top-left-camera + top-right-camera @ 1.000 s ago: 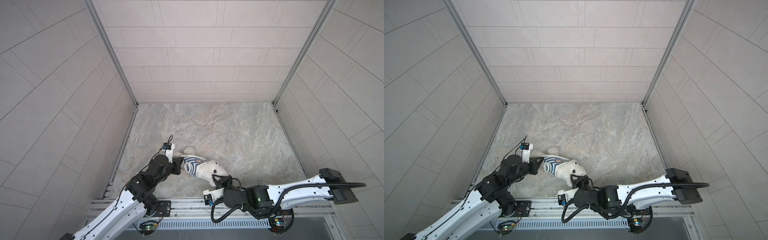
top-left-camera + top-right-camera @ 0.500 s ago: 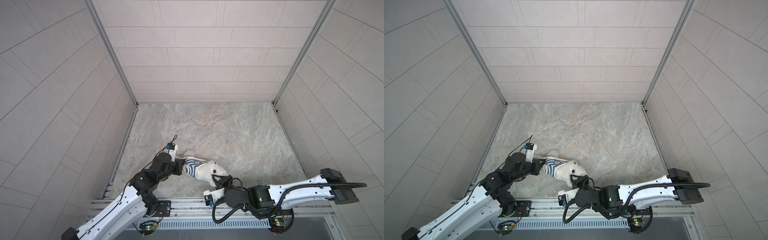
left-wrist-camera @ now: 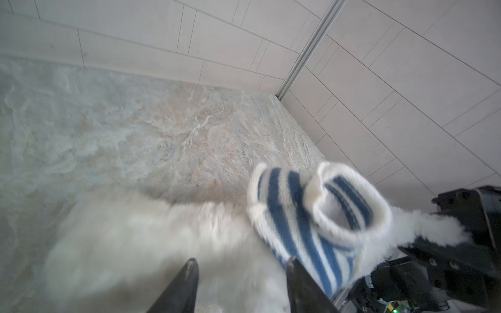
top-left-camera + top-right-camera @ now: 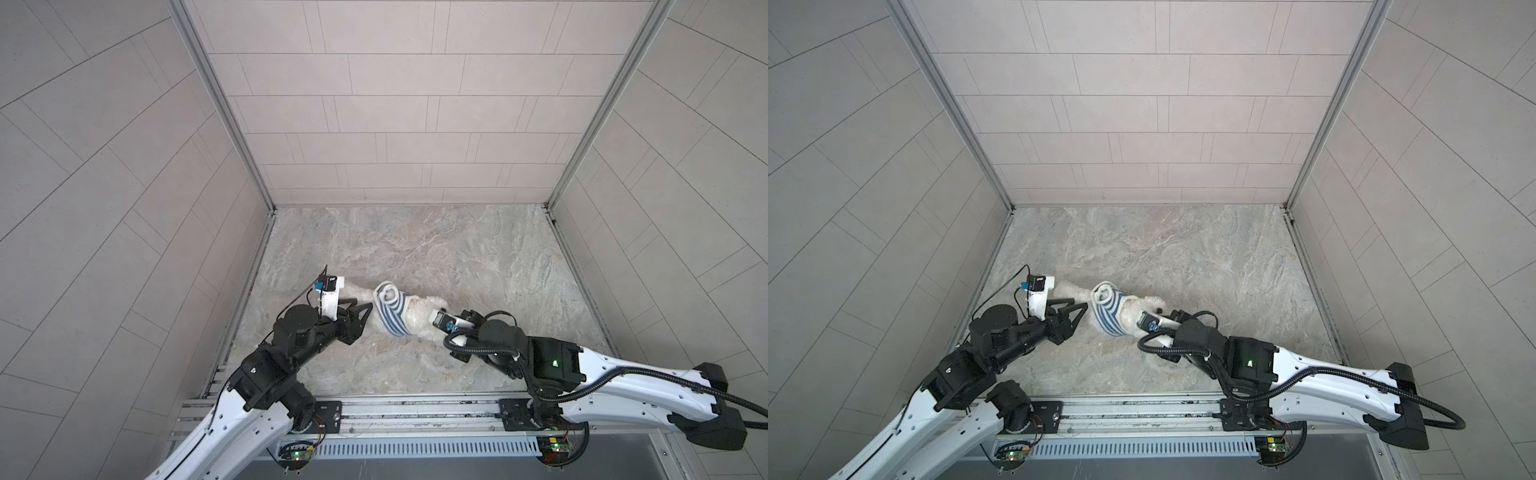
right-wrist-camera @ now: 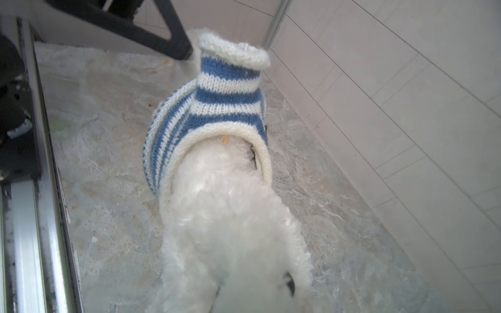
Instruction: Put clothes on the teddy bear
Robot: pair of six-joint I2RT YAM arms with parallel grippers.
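Dressing so far: the striped shirt [image 4: 392, 312] is round the middle of the teddy bear [image 4: 420, 311]. Its wide hem faces the head. A narrow rolled opening stands up empty at the other end, and I cannot tell whether that is a neck or a sleeve.
Bear's place: it lies on the stone floor [image 4: 415, 249] between the two arms, toward the front. Its head points at the right arm, and white fluff pokes out of the shirt toward the left arm.
Left gripper [image 4: 363, 302]: the jaws are spread wide with nothing between them. The tips are just beside the shirt's far end, but contact is unclear.
Right gripper [image 4: 446, 318]: it is drawn narrow at the bear's head. The fingertips are hidden under the wrist camera, but it appears to be pinching the plush.
Step in hand: probably the right arm anchors the bear while the left lines up a hold on the shirt.
Next move calls for: closing the left jaws on the knit edge alone, not the fur beneath. Then the shirt is drawn along the body against the right arm's hold.
Risk: soft knit can bunch or slip, and a hard pull could tug the bear free.
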